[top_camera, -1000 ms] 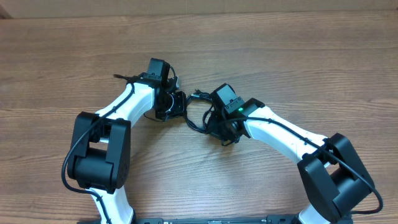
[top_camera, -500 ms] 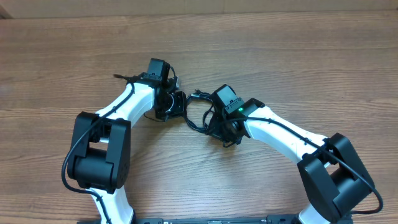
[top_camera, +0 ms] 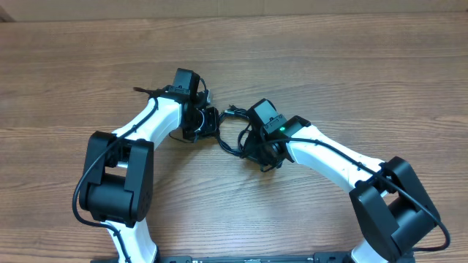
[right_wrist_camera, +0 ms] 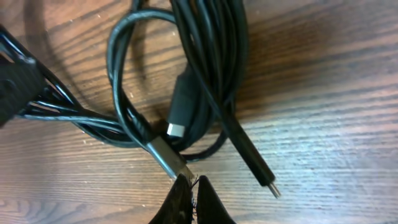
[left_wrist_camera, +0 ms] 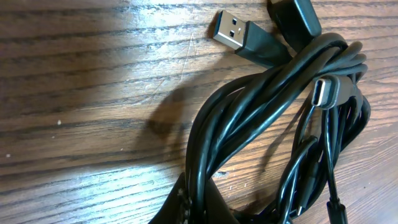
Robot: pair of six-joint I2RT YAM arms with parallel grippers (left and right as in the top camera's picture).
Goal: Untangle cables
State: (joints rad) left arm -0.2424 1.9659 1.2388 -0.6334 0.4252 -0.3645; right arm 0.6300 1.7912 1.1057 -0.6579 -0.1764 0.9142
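- Nothing has moved since the earlier overhead frames: the cables (top_camera: 232,139) lie bunched mid-worktop (top_camera: 344,66), between the left tool (top_camera: 207,124) and the right tool (top_camera: 254,150).
- Left wrist: the left tool (left_wrist_camera: 194,205) is closed at the coiled strands, holding at most something thin.
- Right wrist: the right tool (right_wrist_camera: 189,196) is closed at a plug (right_wrist_camera: 166,155). Its grip is unclear and it may slip.
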